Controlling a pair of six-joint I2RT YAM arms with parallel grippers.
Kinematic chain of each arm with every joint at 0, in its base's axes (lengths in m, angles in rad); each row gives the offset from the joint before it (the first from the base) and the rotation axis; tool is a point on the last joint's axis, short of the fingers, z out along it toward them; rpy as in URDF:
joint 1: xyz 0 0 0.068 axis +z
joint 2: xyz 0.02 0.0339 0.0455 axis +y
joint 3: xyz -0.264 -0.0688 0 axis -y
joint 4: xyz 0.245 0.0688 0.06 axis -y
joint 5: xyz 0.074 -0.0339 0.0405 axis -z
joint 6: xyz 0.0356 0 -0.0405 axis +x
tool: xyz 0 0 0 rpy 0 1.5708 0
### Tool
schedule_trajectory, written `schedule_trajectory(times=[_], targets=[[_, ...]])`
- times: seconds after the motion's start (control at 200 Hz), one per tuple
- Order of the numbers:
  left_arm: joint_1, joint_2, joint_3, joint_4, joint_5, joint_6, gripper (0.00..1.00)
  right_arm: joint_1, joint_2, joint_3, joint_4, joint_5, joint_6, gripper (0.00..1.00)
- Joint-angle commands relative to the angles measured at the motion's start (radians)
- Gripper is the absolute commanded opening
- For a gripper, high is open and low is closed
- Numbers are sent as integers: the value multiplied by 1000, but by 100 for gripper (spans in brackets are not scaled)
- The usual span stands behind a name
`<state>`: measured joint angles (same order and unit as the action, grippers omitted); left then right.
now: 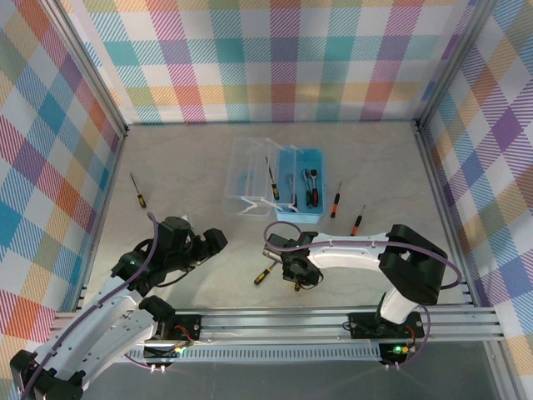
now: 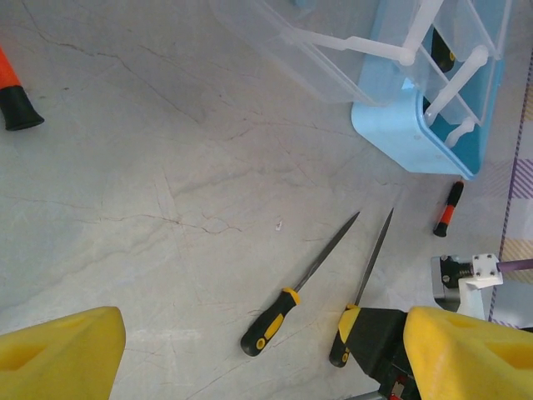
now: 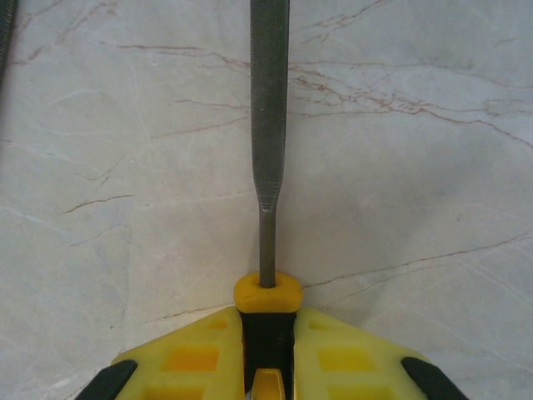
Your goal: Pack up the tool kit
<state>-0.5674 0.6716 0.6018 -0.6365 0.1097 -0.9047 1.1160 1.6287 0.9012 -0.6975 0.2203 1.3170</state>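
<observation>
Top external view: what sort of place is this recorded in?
Probably a purpose-built robot test cell, not a real workshop: plaid-printed walls enclose a marble-look tabletop, framed in aluminium rail, with a left arm and right arm bolted at its near edge.

Robot lab cell: aluminium frame (image 1: pixel 333 321), plaid walls (image 1: pixel 275 58), marble-look tabletop (image 1: pixel 375 158).

holding left gripper (image 2: pixel 262 333) spread wide, angled downward; right gripper (image 3: pixel 266 333) clamped on a file (image 3: pixel 269 125) handle, arm seemingly stretched low, leftward.
</observation>
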Motion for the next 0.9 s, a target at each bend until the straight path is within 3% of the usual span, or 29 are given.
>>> schedule_trajectory(times=[0.0, 0.565, 0.9], targets=[[-8, 9, 36, -17, -18, 15, 86, 5, -12, -40, -7, 23, 1, 15], [-8, 34, 54, -12, -24, 16, 86, -26, -246, -66, -131, 145, -56, 14], [-8, 42, 100, -59, -60, 38, 88, -165, -247, 112, -167, 127, -379, 14]])
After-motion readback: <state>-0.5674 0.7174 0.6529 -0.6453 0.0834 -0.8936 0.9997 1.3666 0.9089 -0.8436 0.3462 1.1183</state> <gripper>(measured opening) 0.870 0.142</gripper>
